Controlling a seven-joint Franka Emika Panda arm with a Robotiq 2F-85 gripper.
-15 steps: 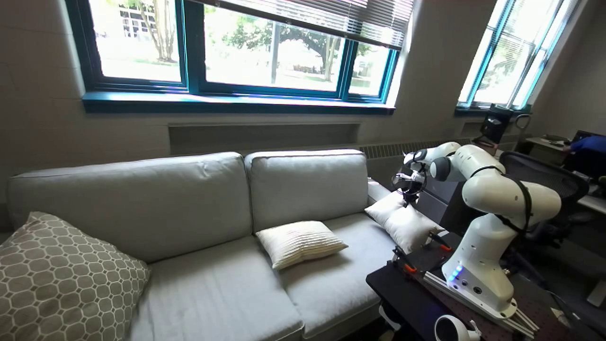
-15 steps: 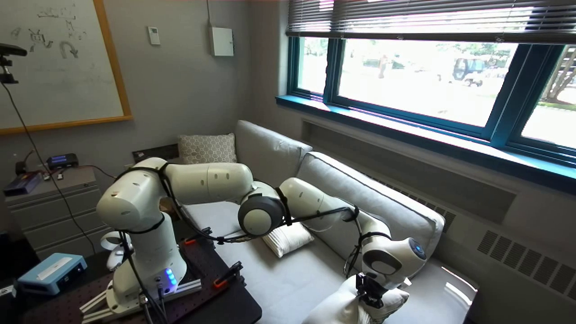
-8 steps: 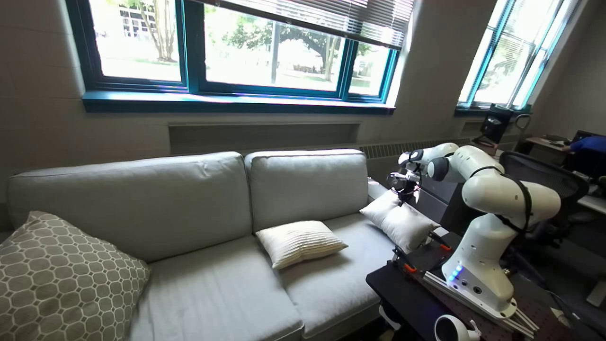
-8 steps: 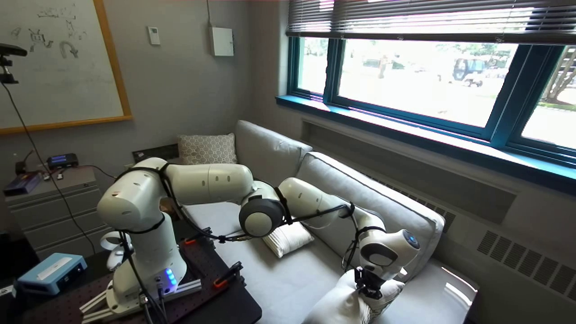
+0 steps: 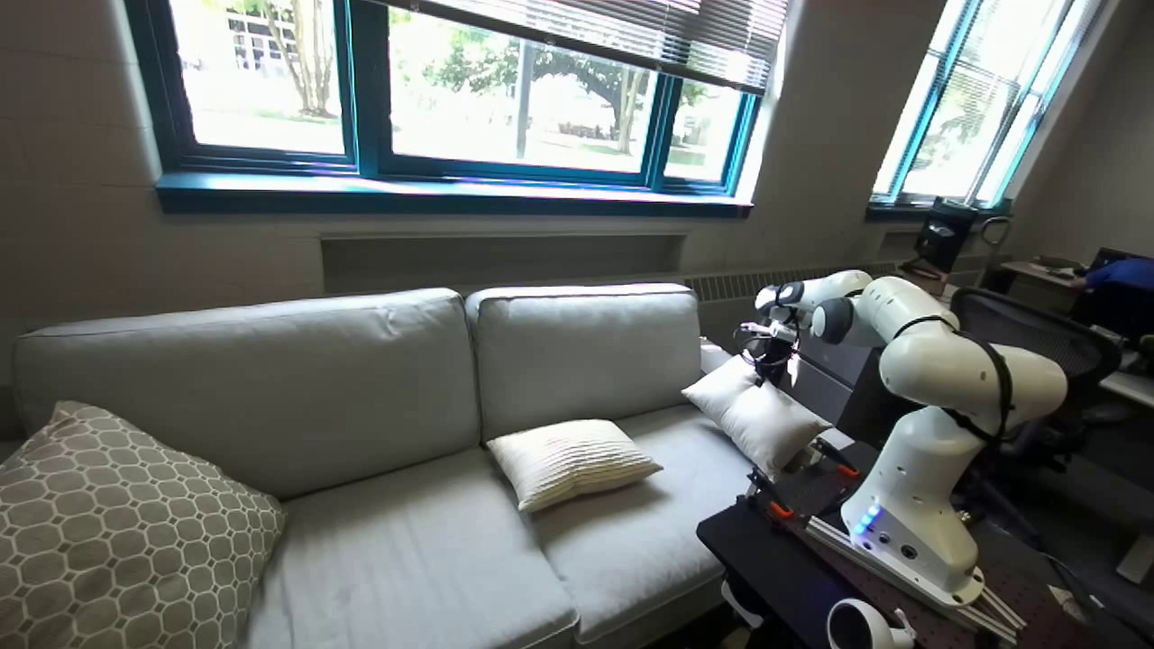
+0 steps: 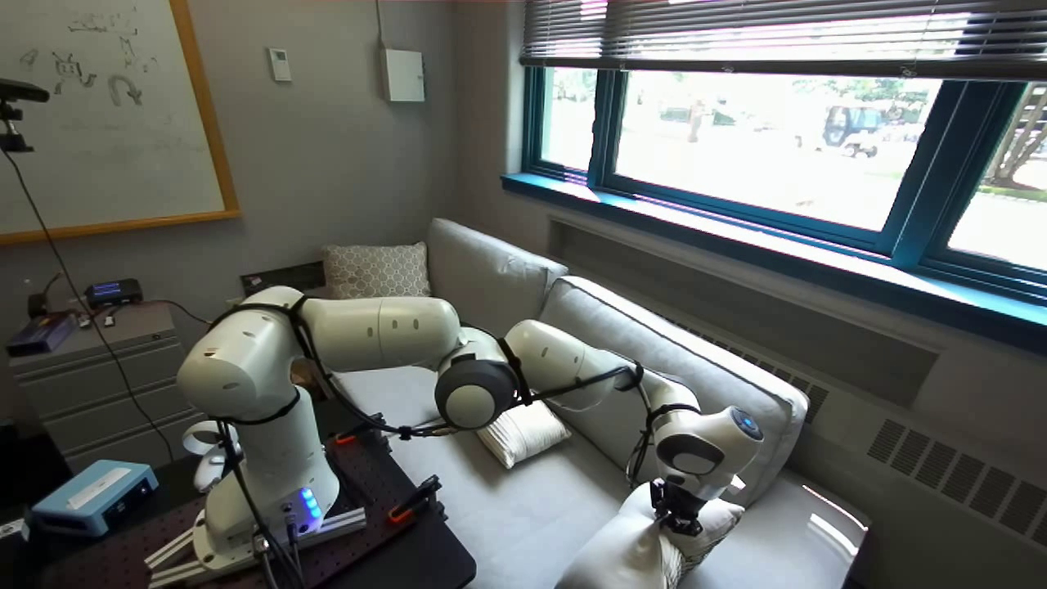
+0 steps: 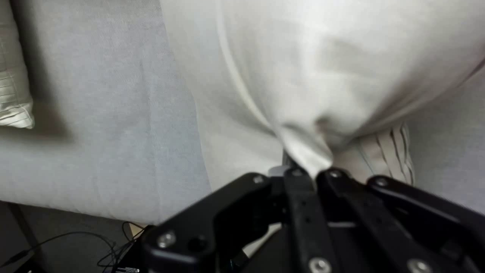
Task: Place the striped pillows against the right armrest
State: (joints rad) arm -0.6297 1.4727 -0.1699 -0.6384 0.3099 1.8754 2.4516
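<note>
A cream-white striped pillow (image 5: 775, 424) is pinched at a fold by my gripper (image 7: 312, 176), which is shut on it. Its plain face is uppermost, and part of its striped side (image 7: 392, 151) shows below the fold in the wrist view. It hangs creased and tilted over the sofa's right end. The right armrest (image 6: 785, 536), low and pale, lies just past the pillow; whether they touch, I cannot tell. The second striped pillow (image 5: 572, 461) rests flat on the seat, left of my gripper, against nothing. My fingertips are partly hidden by the fabric.
A larger lattice-patterned pillow (image 5: 126, 532) leans at the sofa's far left end. Tall back cushions (image 5: 586, 356) line the wall side. In front of the seat stands the robot's black table (image 5: 766, 559), with orange-tipped clamps (image 6: 413, 501) along its edge.
My gripper has shifted slightly, with the pinched pillow following a little to the left along the sofa in an exterior view. The pillow on the seat has stayed put.
</note>
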